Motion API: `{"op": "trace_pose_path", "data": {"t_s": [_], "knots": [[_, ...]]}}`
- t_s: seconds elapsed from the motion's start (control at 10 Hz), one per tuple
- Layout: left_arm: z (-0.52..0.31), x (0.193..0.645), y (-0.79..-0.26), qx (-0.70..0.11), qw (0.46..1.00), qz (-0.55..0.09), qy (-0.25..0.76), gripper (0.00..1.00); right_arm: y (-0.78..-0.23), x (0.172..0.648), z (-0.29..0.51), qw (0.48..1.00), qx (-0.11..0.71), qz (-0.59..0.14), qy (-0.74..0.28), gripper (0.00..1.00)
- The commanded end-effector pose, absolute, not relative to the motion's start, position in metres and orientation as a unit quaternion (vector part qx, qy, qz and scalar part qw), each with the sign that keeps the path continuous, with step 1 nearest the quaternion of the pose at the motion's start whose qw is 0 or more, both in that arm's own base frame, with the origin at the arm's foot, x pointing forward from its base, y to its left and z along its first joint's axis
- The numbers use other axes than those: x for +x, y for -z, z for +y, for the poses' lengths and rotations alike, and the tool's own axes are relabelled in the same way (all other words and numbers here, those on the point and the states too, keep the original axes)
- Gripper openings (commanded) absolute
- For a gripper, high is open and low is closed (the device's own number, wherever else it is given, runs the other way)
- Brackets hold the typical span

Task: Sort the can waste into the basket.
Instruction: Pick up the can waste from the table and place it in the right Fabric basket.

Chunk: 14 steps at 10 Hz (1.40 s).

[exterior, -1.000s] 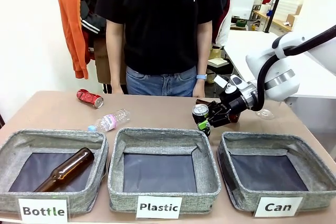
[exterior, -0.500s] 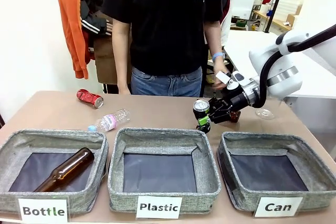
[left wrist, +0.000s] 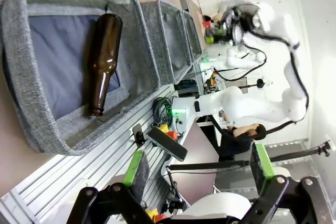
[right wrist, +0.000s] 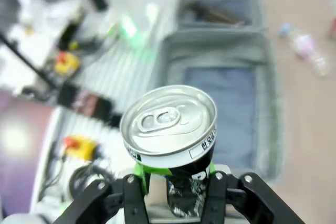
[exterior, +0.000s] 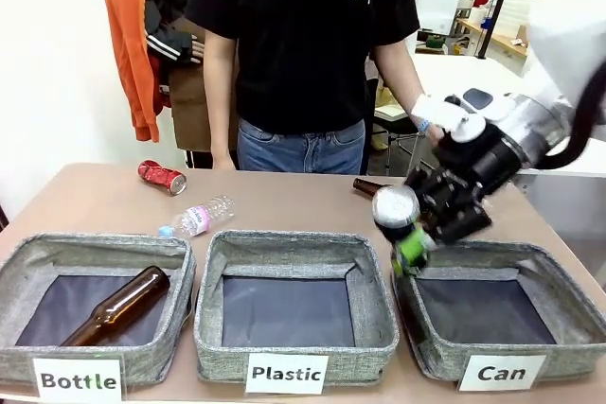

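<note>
Right wrist view: round silver-topped can

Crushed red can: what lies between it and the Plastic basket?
In the front view, a clear plastic bottle lies on its side between the red can and the Plastic basket; nothing else sits there.

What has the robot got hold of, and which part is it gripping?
The right gripper clamps the black metal drink can with a silver top by its side wall, below the top. The left gripper is open and holds nothing.
</note>
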<state>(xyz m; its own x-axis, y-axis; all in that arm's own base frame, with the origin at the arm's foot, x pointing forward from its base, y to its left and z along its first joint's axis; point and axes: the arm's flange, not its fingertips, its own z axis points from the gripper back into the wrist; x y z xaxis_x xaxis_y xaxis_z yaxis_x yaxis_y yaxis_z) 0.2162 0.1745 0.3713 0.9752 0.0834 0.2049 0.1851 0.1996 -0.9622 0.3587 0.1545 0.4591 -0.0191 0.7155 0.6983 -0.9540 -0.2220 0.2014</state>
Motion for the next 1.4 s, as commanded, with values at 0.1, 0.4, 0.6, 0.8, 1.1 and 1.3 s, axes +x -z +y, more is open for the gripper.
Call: {"op": "trace_pose_path", "data": {"t_s": [0.1, 0.4, 0.6, 0.8, 1.1, 1.3], "knots": [[0.174, 0.213, -0.375, -0.637, 0.763, -0.105, 0.029, 1.00, -0.470, 0.263, 0.173, 0.563, 0.342, -0.074, -0.748, 0.00], [0.174, 0.213, -0.375, -0.637, 0.763, -0.105, 0.029, 1.00, -0.466, 0.255, 0.175, 0.569, 0.338, -0.084, -0.745, 0.00], [0.174, 0.213, -0.375, -0.637, 0.763, -0.105, 0.029, 1.00, -0.471, 0.242, 0.169, 0.581, 0.332, -0.102, -0.736, 0.44], [0.174, 0.213, -0.375, -0.637, 0.763, -0.105, 0.029, 1.00, -0.460, 0.272, 0.171, 0.595, 0.310, -0.038, -0.740, 0.44], [0.174, 0.213, -0.375, -0.637, 0.763, -0.105, 0.029, 1.00, -0.493, 0.230, 0.092, 0.710, 0.267, 0.018, -0.652, 0.44], [0.174, 0.213, -0.375, -0.637, 0.763, -0.105, 0.029, 1.00, -0.506, 0.224, 0.023, 0.768, 0.199, 0.000, -0.608, 0.44]]}}
